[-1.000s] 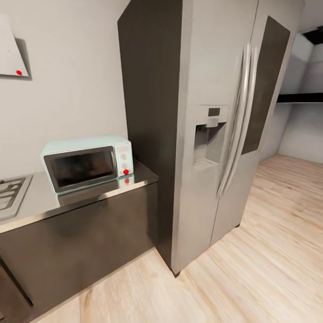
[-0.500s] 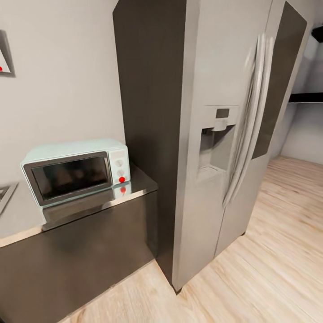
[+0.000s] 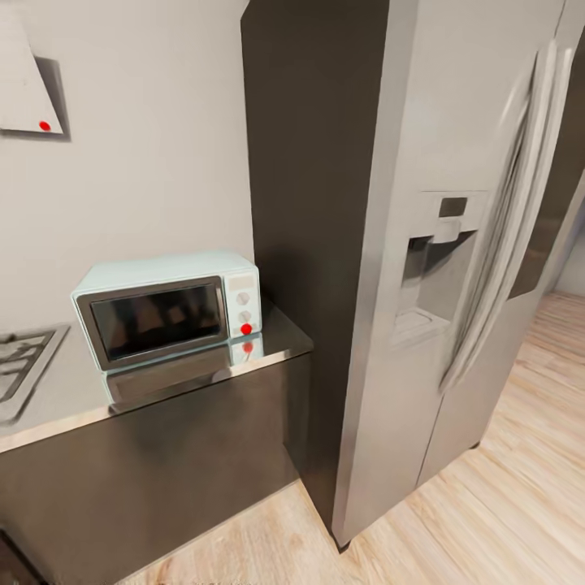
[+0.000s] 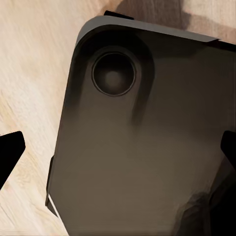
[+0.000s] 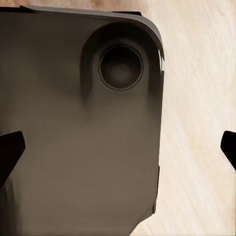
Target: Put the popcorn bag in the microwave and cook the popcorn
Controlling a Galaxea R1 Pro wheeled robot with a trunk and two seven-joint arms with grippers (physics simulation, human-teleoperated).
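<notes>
In the left wrist view, the left gripper point(image 4: 118, 152) shows two dark fingertips point(image 4: 10, 150) at opposite edges of the frame, spread wide with nothing between them. Beneath them is the robot's dark base point(image 4: 142, 147), with a round recess toward 12 o'clock, over a pale wooden floor point(image 4: 29, 64). The right gripper point(image 5: 118, 152) looks the same in the right wrist view: its fingertips point(image 5: 10, 150) are far apart and hold nothing, over the same dark base point(image 5: 73, 147).

In the head view, the microwave point(image 3: 171, 313) sits at about 9 o'clock from the picture's middle. It stands on the countertop point(image 3: 73, 390) with its dark glass door shut. Its white panel has knobs and a red dot at its lower end, and its front is mirrored in the shiny slab. A corner of a gas hob point(image 3: 20, 366) lies on the countertop further toward 9 o'clock. A tall grey fridge point(image 3: 422, 268) with a dispenser and long handles stands just beside the counter's end at 3 o'clock. A range hood point(image 3: 24, 89) with a red dot hangs on the wall at 10 o'clock.
</notes>
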